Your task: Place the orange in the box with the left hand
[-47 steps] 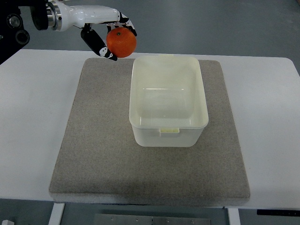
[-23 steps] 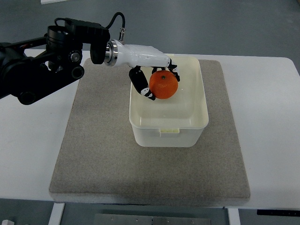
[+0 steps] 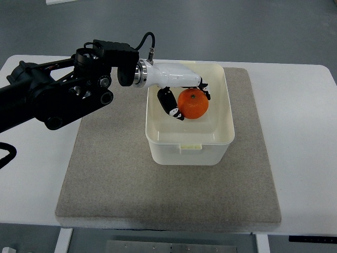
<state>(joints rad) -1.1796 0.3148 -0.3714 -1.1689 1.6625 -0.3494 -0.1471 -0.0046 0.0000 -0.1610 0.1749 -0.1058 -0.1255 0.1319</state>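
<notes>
There is one camera only, set high on the robot's own side and looking steeply down and forward. It stands far enough back to take in nearly the whole white table (image 3: 305, 137), with the grey mat (image 3: 116, 174) square in the middle and the cream box (image 3: 189, 150) near the centre. The table's near edge runs along the bottom (a strip of its frame shows below), and bare grey floor (image 3: 237, 31) fills the top. The left arm (image 3: 58, 97) enters from the left edge.
</notes>
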